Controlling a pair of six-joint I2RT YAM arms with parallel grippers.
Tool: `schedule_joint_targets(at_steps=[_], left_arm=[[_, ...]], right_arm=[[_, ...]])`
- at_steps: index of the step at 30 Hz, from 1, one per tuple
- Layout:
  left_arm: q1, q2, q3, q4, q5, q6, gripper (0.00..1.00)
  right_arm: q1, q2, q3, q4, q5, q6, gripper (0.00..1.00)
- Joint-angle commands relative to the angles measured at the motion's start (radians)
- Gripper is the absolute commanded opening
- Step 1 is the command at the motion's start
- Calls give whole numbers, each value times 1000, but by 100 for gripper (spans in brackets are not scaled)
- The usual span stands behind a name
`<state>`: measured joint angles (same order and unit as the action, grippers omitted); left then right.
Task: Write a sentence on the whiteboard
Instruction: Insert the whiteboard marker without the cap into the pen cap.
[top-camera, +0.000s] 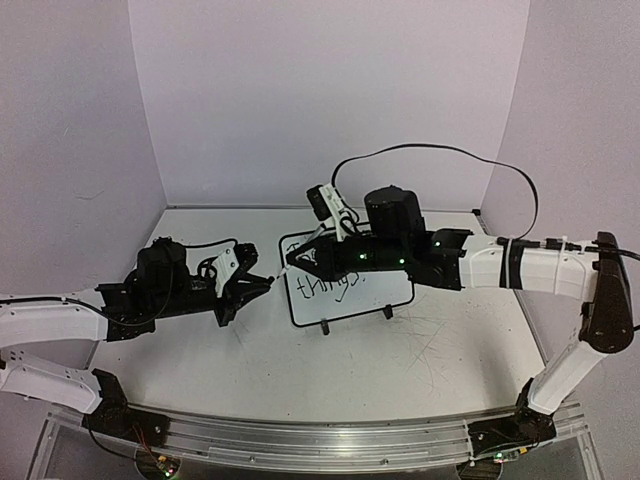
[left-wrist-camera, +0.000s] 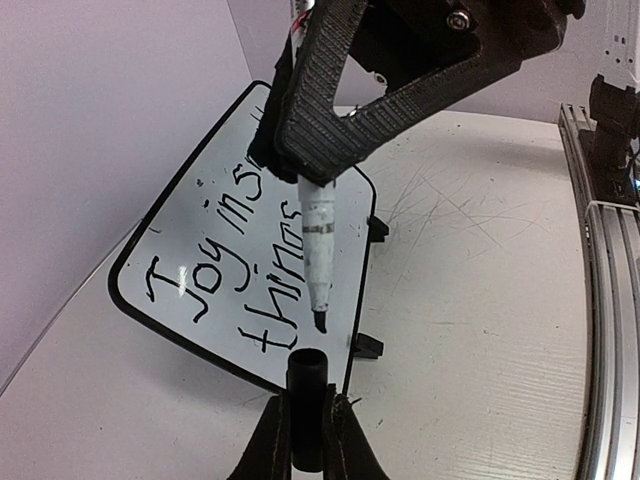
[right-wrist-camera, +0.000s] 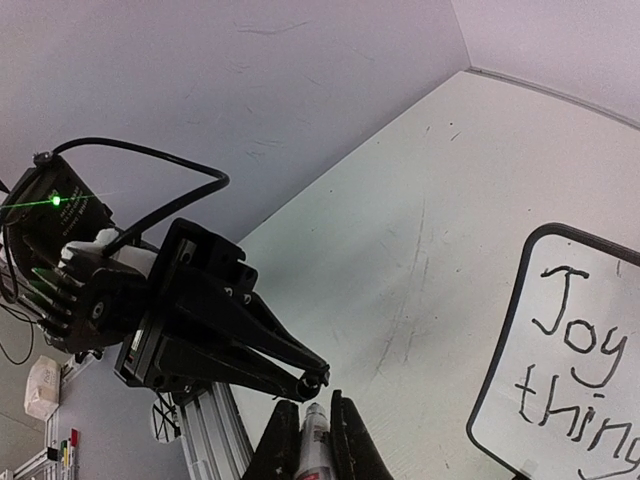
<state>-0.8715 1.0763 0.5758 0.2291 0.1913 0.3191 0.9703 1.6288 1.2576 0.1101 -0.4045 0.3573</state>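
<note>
**Me:** What is lying around me, apart from the work itself?

**Describer:** A white tabletop (top-camera: 300, 370) is stretching out in front of you. Thin dark scratches (top-camera: 430, 340) are crossing it in a loose tangle, mostly on your right side.

**Me:** And what is closing it in?

**Describer:** Pale lilac walls (top-camera: 330, 100) are standing along the back and both sides, meeting the tabletop at its edges. Faint grey scuffs (right-wrist-camera: 265, 28) are marking one wall. A ridged grey metal rail (top-camera: 330, 432) is running along the near edge, from one side to the other.
</note>
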Motion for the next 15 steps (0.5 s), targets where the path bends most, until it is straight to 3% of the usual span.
schedule_joint_targets(at_steps=[1,15], left_arm=[[-4,-2,47,44,20,17,0],[-5,8,49,43,22,13,0]], right_arm=[[5,17,55,20,7,-8,0],[14,26,60,26,6,-11,0]])
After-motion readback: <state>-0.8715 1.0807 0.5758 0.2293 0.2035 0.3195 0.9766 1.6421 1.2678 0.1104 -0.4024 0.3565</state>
